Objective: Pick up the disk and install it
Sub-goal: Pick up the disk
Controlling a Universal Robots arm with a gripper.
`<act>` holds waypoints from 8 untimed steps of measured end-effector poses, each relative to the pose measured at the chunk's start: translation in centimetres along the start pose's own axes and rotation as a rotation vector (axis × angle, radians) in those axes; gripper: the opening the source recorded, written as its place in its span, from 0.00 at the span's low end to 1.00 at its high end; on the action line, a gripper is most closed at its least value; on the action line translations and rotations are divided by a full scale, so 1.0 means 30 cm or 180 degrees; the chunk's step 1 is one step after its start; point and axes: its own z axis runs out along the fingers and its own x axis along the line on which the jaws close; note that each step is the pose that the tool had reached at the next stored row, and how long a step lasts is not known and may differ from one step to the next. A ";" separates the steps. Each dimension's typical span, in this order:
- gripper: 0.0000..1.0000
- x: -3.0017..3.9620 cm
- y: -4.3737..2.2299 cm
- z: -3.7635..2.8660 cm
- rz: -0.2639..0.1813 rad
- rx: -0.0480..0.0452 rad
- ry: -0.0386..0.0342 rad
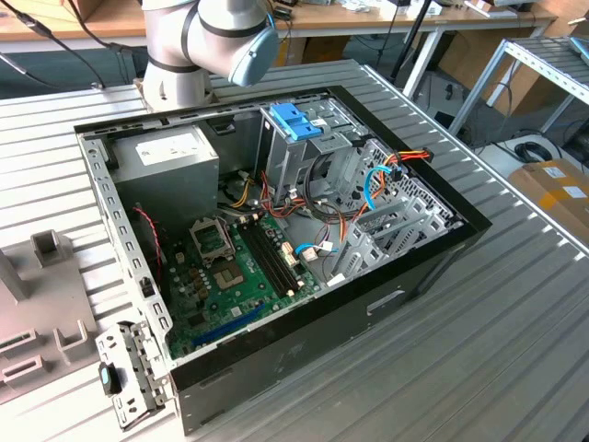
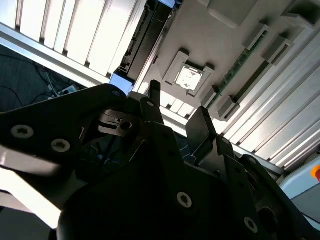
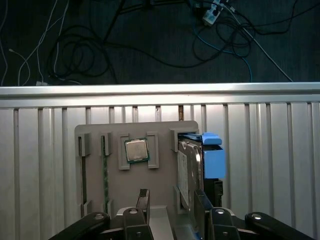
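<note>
Silver arm (image 1: 175, 41), blue cap (image 1: 254, 52), black end effector (image 3: 171, 196)

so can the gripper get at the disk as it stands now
Probably yes: the disk stands on edge in the grey holder with its top edge bare, and the open gripper faces it with nothing between them.

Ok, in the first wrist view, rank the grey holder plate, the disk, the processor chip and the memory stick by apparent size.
Largest: grey holder plate.
Then the disk, standing on edge.
The processor chip and memory stick: not ranked; the stick is longer but seen edge-on as a thin strip, the chip is a small square.
</note>
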 end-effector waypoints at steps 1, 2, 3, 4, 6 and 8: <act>0.48 0.000 0.001 0.001 0.0000 0.0000 0.0000; 0.48 0.000 0.001 0.001 0.0000 0.0000 0.0000; 0.48 0.000 0.002 0.002 0.0000 0.0000 0.0000; 0.48 0.000 0.003 0.003 0.0000 0.0000 0.0000; 0.48 0.000 0.004 0.005 0.0000 0.0000 0.0000; 0.48 0.000 0.006 0.007 0.0000 0.0000 0.0000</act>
